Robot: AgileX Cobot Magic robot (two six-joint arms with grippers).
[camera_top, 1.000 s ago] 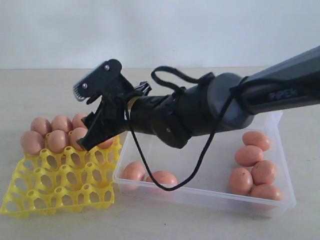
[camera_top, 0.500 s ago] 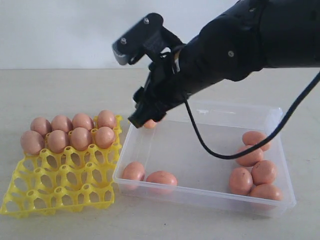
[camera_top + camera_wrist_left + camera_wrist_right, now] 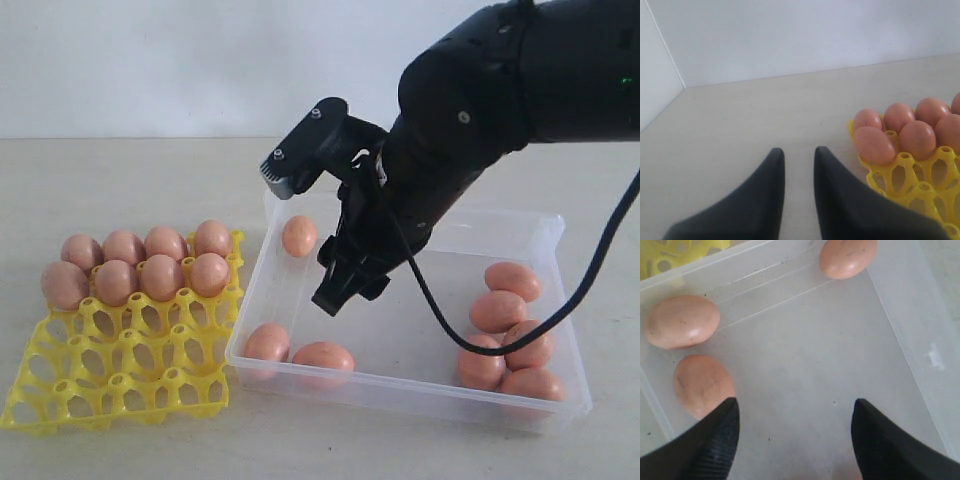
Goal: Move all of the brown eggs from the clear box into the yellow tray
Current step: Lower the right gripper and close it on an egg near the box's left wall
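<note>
Several brown eggs (image 3: 162, 276) fill the far two rows of the yellow tray (image 3: 120, 385) on the left. The clear box (image 3: 400, 395) holds one egg (image 3: 298, 236) at its far left, two eggs (image 3: 323, 356) at its near left and several (image 3: 500, 310) at its right end. My right gripper (image 3: 345, 295) hangs open over the box's left half, empty, above bare floor (image 3: 805, 350); one egg (image 3: 702, 385) lies just beside one finger. My left gripper (image 3: 799, 150) hovers over the table beside the tray (image 3: 905, 175), its fingers a narrow gap apart and holding nothing.
The box and tray sit side by side on a beige table (image 3: 120, 180) before a white wall. The box's low walls (image 3: 900, 325) run below the right gripper. A black cable (image 3: 560, 300) from the right arm loops over the eggs at the box's right end.
My right arm has swung from above the tray's far rows over to the box at about the same height, jaws open throughout. The eggs have not moved.
</note>
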